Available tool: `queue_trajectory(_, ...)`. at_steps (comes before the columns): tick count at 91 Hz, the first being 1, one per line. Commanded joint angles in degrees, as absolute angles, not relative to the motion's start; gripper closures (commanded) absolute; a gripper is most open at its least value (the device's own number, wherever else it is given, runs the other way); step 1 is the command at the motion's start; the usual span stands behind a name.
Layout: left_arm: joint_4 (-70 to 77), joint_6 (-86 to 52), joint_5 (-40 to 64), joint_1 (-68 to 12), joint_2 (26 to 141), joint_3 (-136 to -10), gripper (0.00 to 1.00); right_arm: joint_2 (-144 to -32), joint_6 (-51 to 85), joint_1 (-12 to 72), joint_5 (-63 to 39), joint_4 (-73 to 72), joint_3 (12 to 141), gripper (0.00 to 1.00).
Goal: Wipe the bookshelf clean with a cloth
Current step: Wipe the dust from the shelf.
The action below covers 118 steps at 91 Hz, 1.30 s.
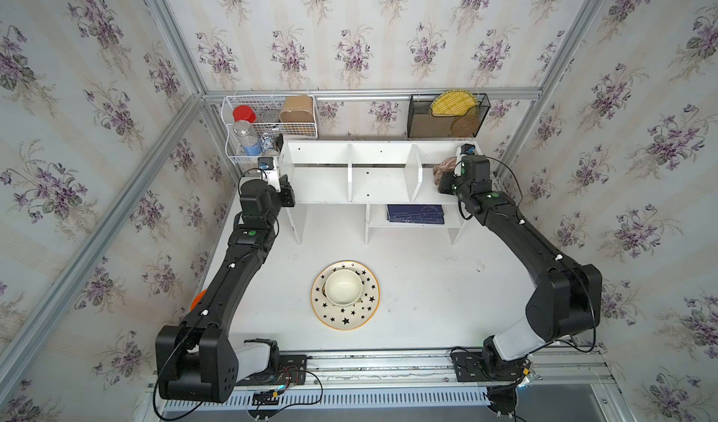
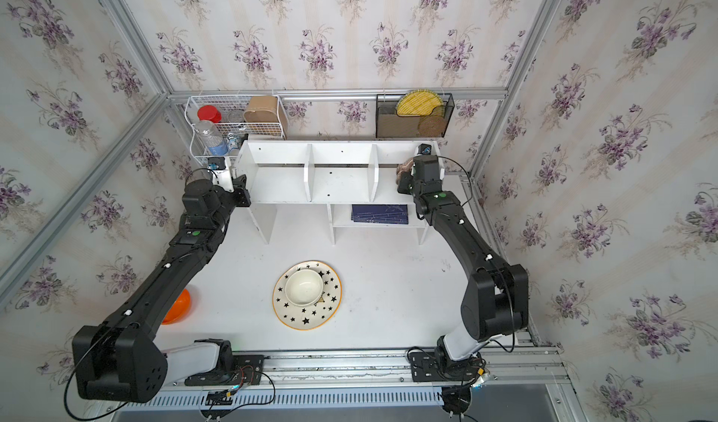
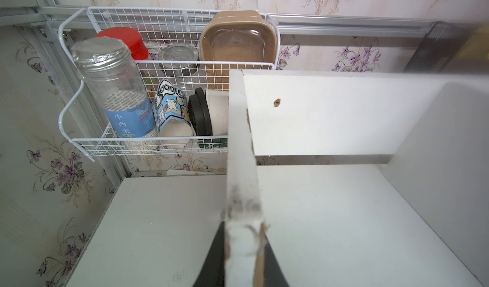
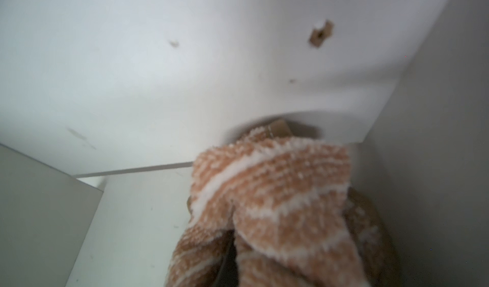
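Your left end effector [image 3: 243, 248] is clenched on the front end of the bookshelf's [image 1: 322, 185] left end panel, one finger on each face. Your right end effector [image 1: 444, 185] is inside the right compartment, grasping the cloth [image 4: 270, 193], which bunches over its fingers. The cloth lies close to the right end wall and reaches the back panel's lower edge. The divider [image 1: 413, 175] stands well apart on its other side, with bare shelf floor between. The plate [image 1: 369, 309] sits mid-table [image 1: 427, 284], well apart from the bookshelf.

Lab mock-home: floral wallpaper [image 1: 349, 31], aluminium frame [image 1: 369, 94]
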<state>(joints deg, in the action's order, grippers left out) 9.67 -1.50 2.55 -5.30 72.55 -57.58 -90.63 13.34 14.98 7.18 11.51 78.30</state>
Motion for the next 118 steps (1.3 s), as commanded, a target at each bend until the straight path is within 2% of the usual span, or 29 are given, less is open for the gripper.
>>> queue_trajectory(1,4.24,-4.02,11.19,-5.71,72.46,-57.63,1.00,-89.57,13.28,17.39,7.92,18.05,78.44,1.00)
queue_trajectory(30,3.67,-3.49,11.98,-5.72,72.62,-58.10,1.00,-91.44,12.59,23.55,6.50,21.52,89.14,1.00)
queue_trajectory(60,3.52,-3.28,13.38,-5.72,73.09,-58.53,1.00,-94.32,11.02,23.55,11.22,24.25,91.28,1.00)
queue_trajectory(75,3.23,-3.18,13.40,-5.71,73.07,-58.71,1.00,-99.44,10.18,20.47,14.38,28.85,99.95,1.00)
queue_trajectory(86,3.16,-3.07,14.06,-5.78,73.26,-58.71,1.00,-101.53,7.59,20.21,12.93,26.46,104.19,1.00)
queue_trajectory(97,2.75,-2.63,14.15,-5.71,73.62,-59.04,1.00,-104.88,7.16,19.80,19.75,27.90,109.22,1.00)
queue_trajectory(108,2.15,-2.31,14.21,-5.71,73.83,-59.39,1.00,-105.66,8.76,17.98,23.24,30.00,108.93,1.00)
queue_trajectory(118,1.96,-2.21,14.16,-5.71,73.87,-59.50,1.00,-102.05,9.23,17.66,21.88,29.20,101.67,1.00)
